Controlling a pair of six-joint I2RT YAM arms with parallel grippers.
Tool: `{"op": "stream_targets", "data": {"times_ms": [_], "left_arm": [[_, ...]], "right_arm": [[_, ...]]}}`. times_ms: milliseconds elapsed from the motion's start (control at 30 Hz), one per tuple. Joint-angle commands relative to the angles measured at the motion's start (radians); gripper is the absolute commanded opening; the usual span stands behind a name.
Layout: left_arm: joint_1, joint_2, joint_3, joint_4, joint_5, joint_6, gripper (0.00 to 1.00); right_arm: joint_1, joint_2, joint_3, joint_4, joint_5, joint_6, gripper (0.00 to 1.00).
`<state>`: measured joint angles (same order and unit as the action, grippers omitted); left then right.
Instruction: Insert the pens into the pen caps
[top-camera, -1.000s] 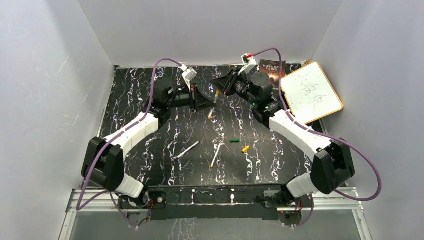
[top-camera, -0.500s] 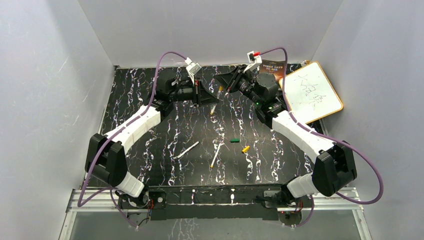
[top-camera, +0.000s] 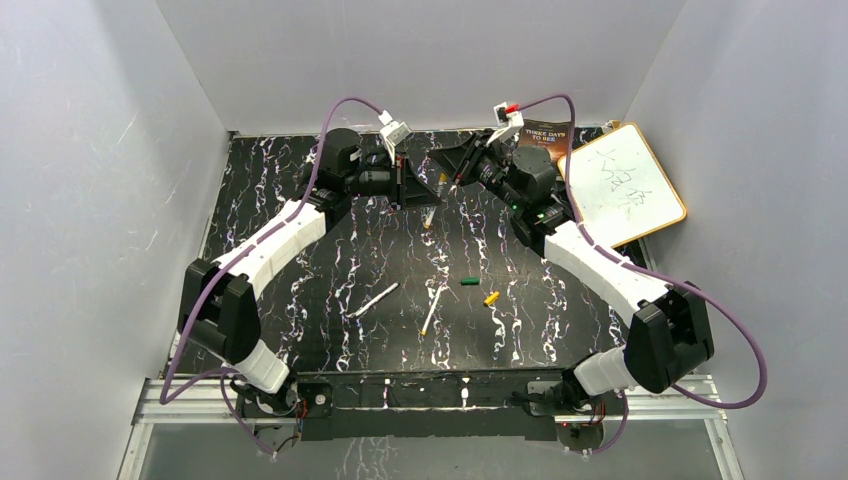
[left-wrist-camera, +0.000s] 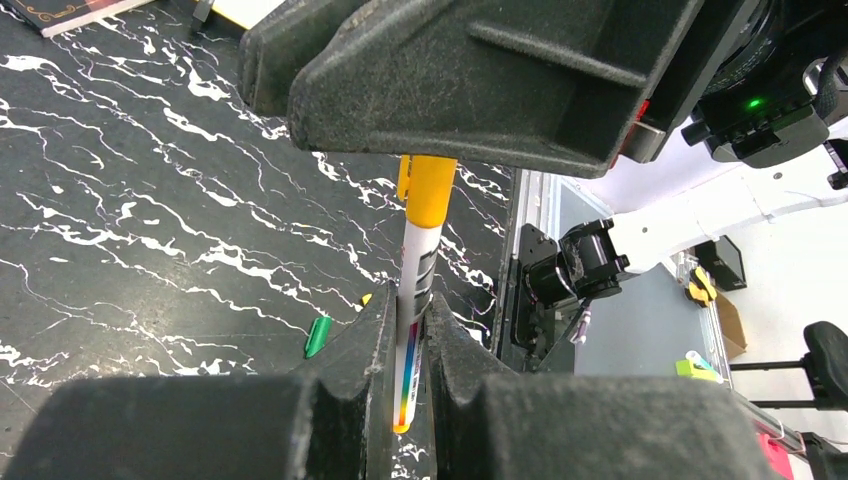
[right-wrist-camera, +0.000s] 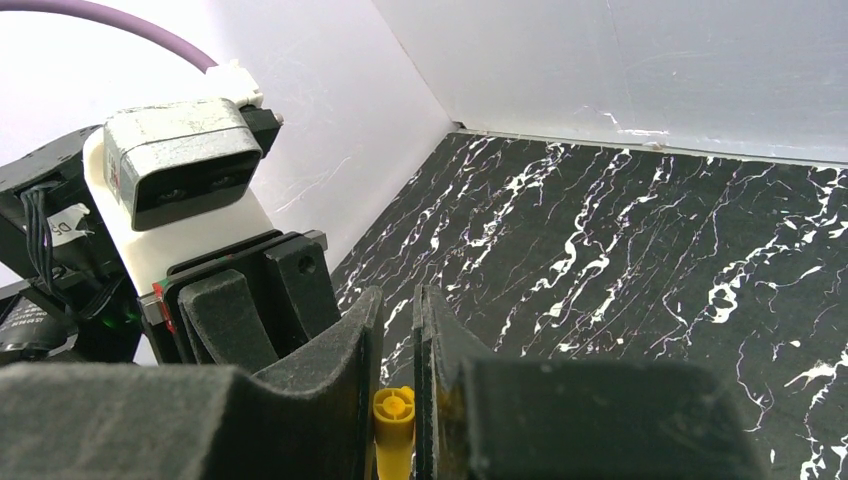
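I see the left gripper (top-camera: 408, 188) and right gripper (top-camera: 455, 172) facing each other above the far middle of the black marbled table (top-camera: 300, 290). Between them are a thin whitish pen (left-wrist-camera: 415, 290) and a yellow-orange plastic cap (left-wrist-camera: 430, 190). Nearer the bases lie two pale loose pens (top-camera: 377, 299), with a green stubby cap (top-camera: 468, 282) and a second yellow-orange cap (top-camera: 491, 298) to their right. A wood-framed whiteboard (top-camera: 622, 185) sits far right, with a dark paperback book (top-camera: 545, 135) to its left.

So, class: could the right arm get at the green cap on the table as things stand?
Probably not yet: nothing blocks the green cap, but the right gripper is shut on a yellow cap, so it has no free grip.

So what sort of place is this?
Probably a lab robot cell: white walls box in a black marbled table, both arms bolted to a metal rail, whiteboard at the side.
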<state>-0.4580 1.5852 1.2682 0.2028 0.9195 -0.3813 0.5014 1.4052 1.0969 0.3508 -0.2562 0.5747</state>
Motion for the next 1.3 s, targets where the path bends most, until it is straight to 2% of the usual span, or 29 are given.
{"op": "stream_targets", "data": {"times_ms": [0,333,800,1267], "left_arm": [[0.032,-0.021,0.124,0.173,-0.160,0.012,0.00],[0.067,-0.026,0.133,0.200,-0.163,-0.017,0.00],[0.122,-0.022,0.145,0.337,-0.164,-0.152,0.00],[0.134,0.022,0.228,0.351,-0.168,-0.164,0.00]], "right_arm": [[0.089,0.029,-0.029,-0.254,-0.189,-0.015,0.00],[0.133,0.054,-0.045,-0.323,-0.180,-0.044,0.00],[0.229,0.048,-0.124,-0.330,-0.096,-0.043,0.00],[0.291,0.086,-0.170,-0.385,-0.090,-0.037,0.00]]}}
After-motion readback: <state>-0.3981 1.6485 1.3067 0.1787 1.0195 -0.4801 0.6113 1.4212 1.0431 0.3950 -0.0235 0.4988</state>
